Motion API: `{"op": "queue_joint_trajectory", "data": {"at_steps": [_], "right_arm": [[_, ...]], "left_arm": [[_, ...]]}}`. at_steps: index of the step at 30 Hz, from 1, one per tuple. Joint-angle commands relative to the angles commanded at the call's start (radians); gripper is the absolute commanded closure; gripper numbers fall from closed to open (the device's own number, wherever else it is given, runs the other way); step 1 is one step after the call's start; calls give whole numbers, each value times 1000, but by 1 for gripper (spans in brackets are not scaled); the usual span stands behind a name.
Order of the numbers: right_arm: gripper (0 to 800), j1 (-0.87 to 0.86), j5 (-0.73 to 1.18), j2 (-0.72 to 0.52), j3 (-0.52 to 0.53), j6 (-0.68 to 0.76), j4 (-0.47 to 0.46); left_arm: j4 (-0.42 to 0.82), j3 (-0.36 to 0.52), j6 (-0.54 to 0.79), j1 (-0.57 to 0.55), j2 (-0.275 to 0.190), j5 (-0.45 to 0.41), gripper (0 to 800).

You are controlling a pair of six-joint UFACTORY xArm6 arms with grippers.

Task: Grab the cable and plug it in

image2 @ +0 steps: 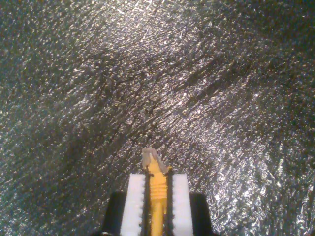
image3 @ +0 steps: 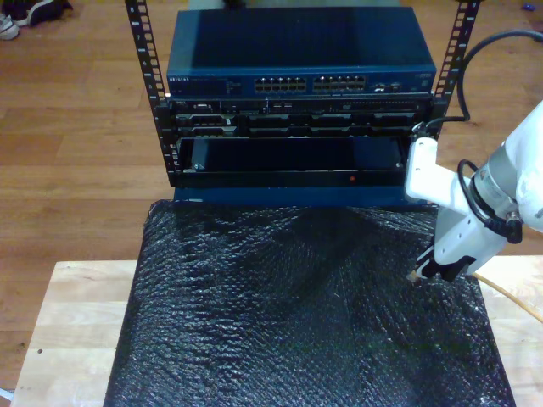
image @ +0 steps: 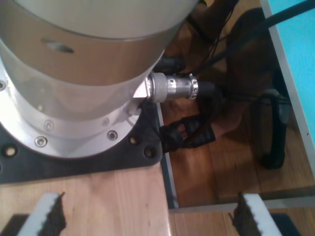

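My second gripper [image2: 157, 178] is shut on the yellow cable [image2: 157, 194], just behind its clear plug [image2: 150, 157], which sticks out past the white fingertips [image2: 135, 196]. It hovers low over a black bubble-wrap mat [image2: 147, 73]. In the exterior view this gripper [image3: 428, 270] is at the mat's right edge, and the cable [image3: 509, 295] trails off to the exterior view's right. The blue network switch [image3: 297, 51] with rows of ports [image3: 314, 85] sits at the top of a rack, well beyond the gripper. My first gripper [image: 150, 216] is open over a wooden tabletop [image: 98, 196], holding nothing.
The black rack [image3: 297, 136] has side rails and an open bay below the switch. The mat [image3: 297, 314] covers a wooden table [image3: 76, 322]. A silver arm base [image: 74, 73] with a connector [image: 174, 87] stands close in front of my first gripper, beside the table edge.
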Motion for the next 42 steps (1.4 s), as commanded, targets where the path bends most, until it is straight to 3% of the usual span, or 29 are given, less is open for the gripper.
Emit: {"op": "queue_joint_trajectory", "data": {"at_steps": [26,29,36,42], "right_arm": [[800,-3,3,-2,3,-3,-2],[800,-3,3,-2,3,-3,-2],[800,-2,2,0,3,-2,-2],[800,-2,2,0,3,-2,-2]], "left_arm": [[-34,17,71,0,-11,-94,0],[-44,44,138,2,-21,-137,0],[-44,192,206,2,-29,-348,0],[-46,193,209,2,-23,-368,0]]}}
